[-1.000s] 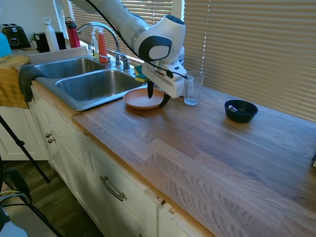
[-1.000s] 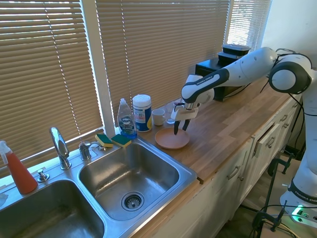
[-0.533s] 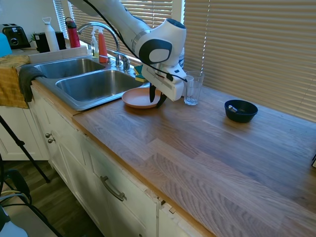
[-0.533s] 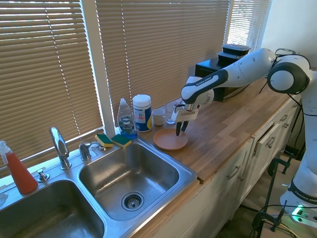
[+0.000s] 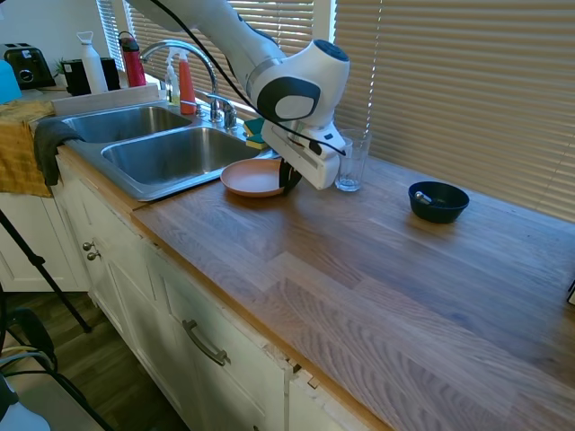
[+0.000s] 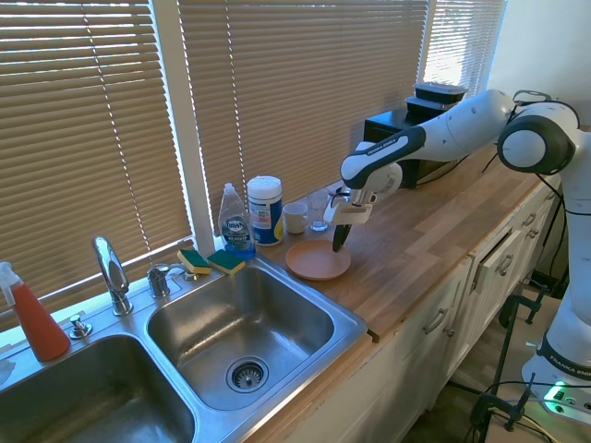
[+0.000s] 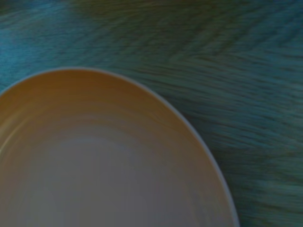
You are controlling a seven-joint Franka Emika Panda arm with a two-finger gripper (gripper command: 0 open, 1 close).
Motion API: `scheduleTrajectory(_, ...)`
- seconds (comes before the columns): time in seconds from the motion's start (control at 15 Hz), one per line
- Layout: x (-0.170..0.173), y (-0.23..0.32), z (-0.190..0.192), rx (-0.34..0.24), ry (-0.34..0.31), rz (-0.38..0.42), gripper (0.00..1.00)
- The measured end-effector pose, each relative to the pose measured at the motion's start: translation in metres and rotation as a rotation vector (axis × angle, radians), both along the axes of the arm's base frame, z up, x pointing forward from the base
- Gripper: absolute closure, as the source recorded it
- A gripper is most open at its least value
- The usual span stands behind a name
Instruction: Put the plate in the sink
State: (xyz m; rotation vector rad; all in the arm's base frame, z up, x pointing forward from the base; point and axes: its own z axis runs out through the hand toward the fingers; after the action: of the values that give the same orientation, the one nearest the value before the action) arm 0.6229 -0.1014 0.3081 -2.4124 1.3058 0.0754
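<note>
The salmon-orange plate (image 5: 252,178) (image 6: 314,261) lies flat on the wooden counter, just beside the near basin of the steel double sink (image 5: 171,153) (image 6: 240,332). My gripper (image 5: 288,182) (image 6: 338,245) points down at the plate's rim on the side away from the sink. Its fingers are drawn together on that rim. In the wrist view the plate (image 7: 94,165) fills the lower left, with blurred wood grain around it.
A clear glass (image 5: 351,162) stands right behind the gripper, and a dark bowl (image 5: 438,201) sits further along the counter. Sponges (image 6: 212,261), a dish soap bottle (image 6: 236,221) and a white canister (image 6: 265,210) line the window side. The faucet (image 6: 111,272) rises behind the basins.
The fingers, spread apart a second ago, have shut on the plate's rim. The plate has shifted slightly toward the sink.
</note>
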Motion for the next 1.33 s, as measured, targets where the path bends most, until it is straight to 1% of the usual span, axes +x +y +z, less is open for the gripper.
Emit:
scheduleTrajectory(0.13,-0.001,-0.001,0.000,0.017,-0.011,0.021,1.00)
scheduleTrajectory(0.27,-0.002,0.004,0.010,0.023,-0.025,0.046,1.00)
scheduleTrajectory(0.4,-0.006,0.018,0.037,0.026,-0.052,0.074,1.00)
scheduleTrajectory(0.53,-0.011,0.045,0.067,0.012,-0.073,0.108,1.00)
scheduleTrajectory(0.67,-0.011,0.091,0.090,-0.023,-0.070,0.141,1.00)
scheduleTrajectory(0.87,-0.012,0.187,0.105,-0.098,-0.046,0.195,1.00)
scheduleTrajectory(1.0,-0.006,0.250,0.109,-0.152,-0.041,0.216,1.00)
scheduleTrajectory(1.13,0.009,0.301,0.096,-0.212,-0.028,0.230,1.00)
scheduleTrajectory(1.33,0.032,0.361,0.048,-0.279,0.007,0.257,1.00)
